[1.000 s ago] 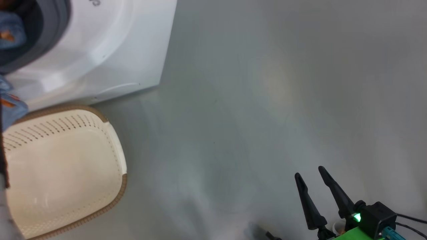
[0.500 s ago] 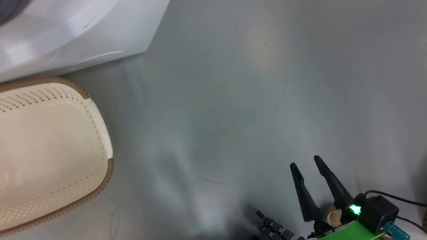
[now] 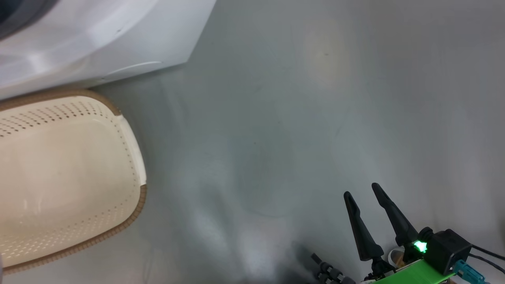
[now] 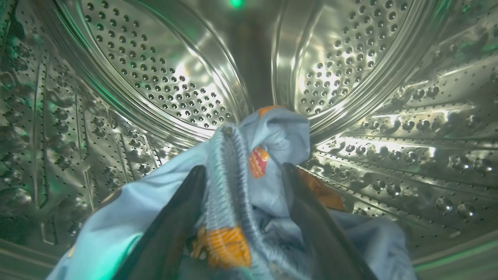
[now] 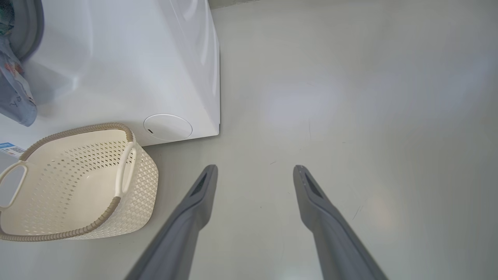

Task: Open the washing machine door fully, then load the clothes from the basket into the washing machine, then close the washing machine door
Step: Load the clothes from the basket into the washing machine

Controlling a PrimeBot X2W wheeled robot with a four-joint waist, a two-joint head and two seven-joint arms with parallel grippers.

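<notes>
Glossy steel drum (image 4: 186, 77), soft clothes (image 4: 272, 132), plastic basket (image 5: 146, 182)

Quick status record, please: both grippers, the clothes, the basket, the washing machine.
left gripper: open, inside the drum, fabric lying between its fingers
right gripper: open, empty, above the floor
clothes: light blue with orange patches, in the drum
blue piece: hangs at the edge of the machine's opening
basket: on the floor by the machine's front, no clothes visible in it
washing machine: white; whether the basket touches it, cannot tell
</notes>
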